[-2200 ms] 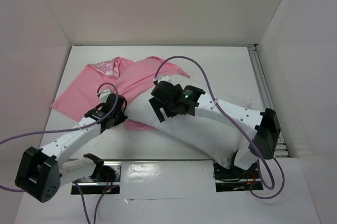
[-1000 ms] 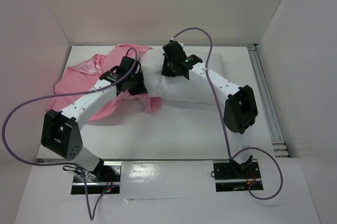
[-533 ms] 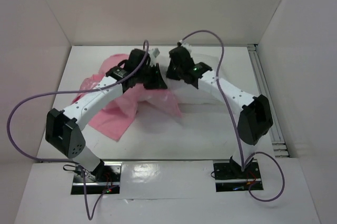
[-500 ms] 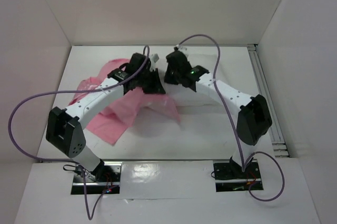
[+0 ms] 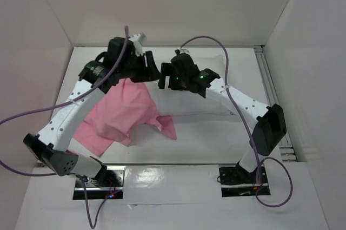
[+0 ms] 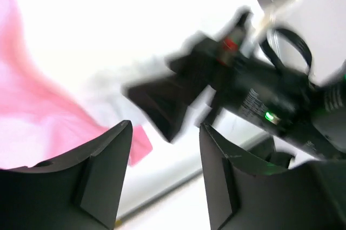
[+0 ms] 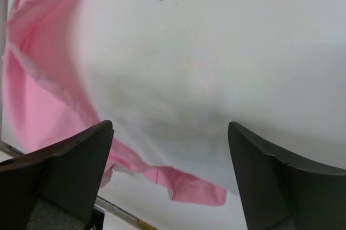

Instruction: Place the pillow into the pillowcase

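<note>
Where the two arms meet over the back of the white bench [image 5: 205,138], the top view shows the left pincer [image 5: 145,70] and the right pincer [image 5: 164,76] raised and facing each other, just apart. The shiny pink satin pillowcase [image 5: 121,113] spreads in a crumpled heap from beneath the left pincer toward the near left of the bench. The plump white rectangular pillow [image 5: 189,103] lies at the back right, under the right arm.

From the left wrist, the left pincer [image 6: 165,170] stands released, its two black fingers [image 6: 102,176] parted with nothing between them. Pink pillowcase [image 6: 32,111] fills the left side, and the blurred right pincer [image 6: 173,100] sits across from it.

From the right wrist, the right pincer [image 7: 170,132] is also released, its fingers [image 7: 70,170] spread wide and empty above the pillow [image 7: 216,67]. The pillow's surface here is bare white. The pillowcase [image 7: 38,78] bunches along its left edge, with one strip trailing below.
</note>
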`<state>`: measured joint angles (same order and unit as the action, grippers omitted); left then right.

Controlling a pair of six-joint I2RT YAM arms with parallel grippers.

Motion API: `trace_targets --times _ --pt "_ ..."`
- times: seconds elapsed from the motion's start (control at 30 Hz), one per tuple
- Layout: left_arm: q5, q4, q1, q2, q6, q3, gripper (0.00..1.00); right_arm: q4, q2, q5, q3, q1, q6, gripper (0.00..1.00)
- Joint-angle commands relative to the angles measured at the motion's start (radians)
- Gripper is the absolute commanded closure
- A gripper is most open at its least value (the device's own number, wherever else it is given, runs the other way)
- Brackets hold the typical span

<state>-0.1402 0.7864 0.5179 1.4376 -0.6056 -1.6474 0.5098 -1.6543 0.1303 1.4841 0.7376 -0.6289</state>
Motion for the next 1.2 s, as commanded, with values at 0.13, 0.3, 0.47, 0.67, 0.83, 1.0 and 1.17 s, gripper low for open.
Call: trace_targets --times 0.13,0.3,0.47,0.67,0.83,1.0,1.17 --pt "0.308 0.152 -0.073 0.084 0.003 -0.130 0.24 0.240 0.185 0.196 0.090 -0.091 0.061 0.00" --pt "0.530 0.254 -0.082 0.243 -0.068 -0.224 0.16 0.225 0.252 0.059 -0.036 -0.382 0.104 0.00" --pt "0.609 0.290 -0.082 0.334 -0.068 -0.261 0.16 0.196 0.263 -0.099 -0.140 -0.559 0.126 0.00" --pt "0.610 0.303 -0.073 0.429 -0.045 -0.282 0.64 0.058 0.246 -0.271 -0.312 -0.653 0.107 0.00" --pt "0.426 0.252 0.002 0.466 0.044 -0.363 1.00 -0.166 0.202 -0.443 -0.513 -0.644 -0.026 0.53" --pt "0.147 0.263 0.131 0.576 0.092 -0.665 1.00 -0.344 0.324 -0.568 -0.416 -0.565 -0.104 1.00" --pt "-0.039 0.145 0.271 0.626 0.046 -0.887 1.00 -0.217 0.451 -0.476 -0.161 -0.483 -0.104 1.00"
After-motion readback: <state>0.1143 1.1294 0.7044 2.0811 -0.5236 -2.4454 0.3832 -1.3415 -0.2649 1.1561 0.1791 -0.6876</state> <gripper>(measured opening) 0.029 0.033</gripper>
